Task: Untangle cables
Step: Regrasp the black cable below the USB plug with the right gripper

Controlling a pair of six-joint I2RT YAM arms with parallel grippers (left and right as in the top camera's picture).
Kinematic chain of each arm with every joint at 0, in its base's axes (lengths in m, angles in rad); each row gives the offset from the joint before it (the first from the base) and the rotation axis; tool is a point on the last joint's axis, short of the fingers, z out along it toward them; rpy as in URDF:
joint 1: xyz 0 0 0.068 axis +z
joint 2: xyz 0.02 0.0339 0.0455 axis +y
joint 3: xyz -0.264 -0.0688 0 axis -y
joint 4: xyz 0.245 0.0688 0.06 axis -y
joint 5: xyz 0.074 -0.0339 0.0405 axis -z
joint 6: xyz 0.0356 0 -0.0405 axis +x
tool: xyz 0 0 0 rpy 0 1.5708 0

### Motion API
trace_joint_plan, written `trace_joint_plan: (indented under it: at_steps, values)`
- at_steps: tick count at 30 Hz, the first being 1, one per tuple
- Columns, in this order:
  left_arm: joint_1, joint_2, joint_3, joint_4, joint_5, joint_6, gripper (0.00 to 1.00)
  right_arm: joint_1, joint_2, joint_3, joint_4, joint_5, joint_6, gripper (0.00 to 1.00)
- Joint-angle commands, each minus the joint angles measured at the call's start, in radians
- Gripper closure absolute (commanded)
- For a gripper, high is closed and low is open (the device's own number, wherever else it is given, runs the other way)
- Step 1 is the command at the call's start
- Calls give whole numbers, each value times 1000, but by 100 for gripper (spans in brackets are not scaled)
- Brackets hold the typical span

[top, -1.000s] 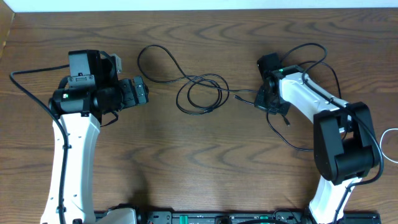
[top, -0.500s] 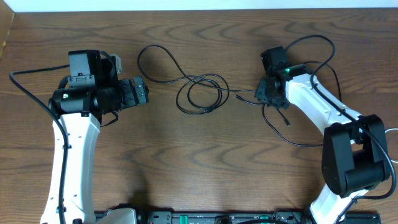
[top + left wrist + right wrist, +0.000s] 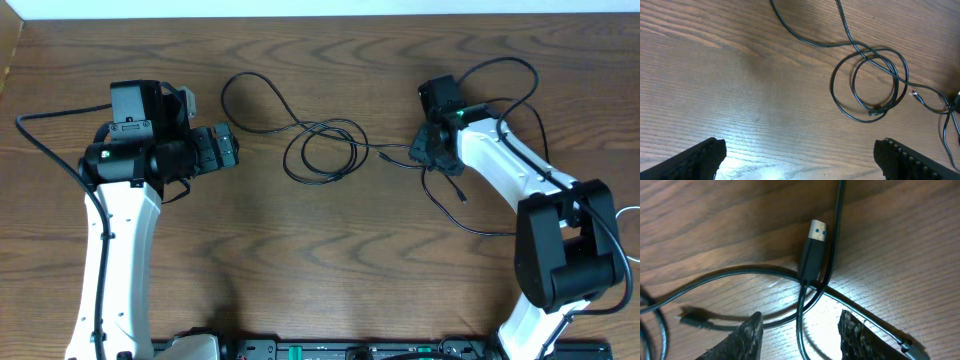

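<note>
Previously shut, the right gripper (image 3: 801, 326) stood parted and empty beside the silver-tipped plug (image 3: 813, 250) of the thin black cable (image 3: 838, 210). Far left of that plug, the left gripper (image 3: 800, 155) gaped empty.

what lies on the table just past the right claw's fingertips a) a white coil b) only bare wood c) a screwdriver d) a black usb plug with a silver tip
d, the right wrist view shows a black usb plug, silver tipped, lying on the wood beyond the right claw
</note>
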Motion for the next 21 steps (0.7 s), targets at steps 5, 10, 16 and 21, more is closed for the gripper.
trace_joint_plan:
  at_steps: [5,10,16,21]
  values:
    - [3,-15,-4,-6,5,17,0,20,28,-30,-1,46,113,55]
    - [3,-15,-4,-6,5,17,0,42,30,-35,2,67,152,55]
    - [3,-15,-4,-8,4,17,0,49,58,-35,5,90,187,56]
    - [3,-15,-4,-7,4,17,0,49,84,-35,19,95,189,56]
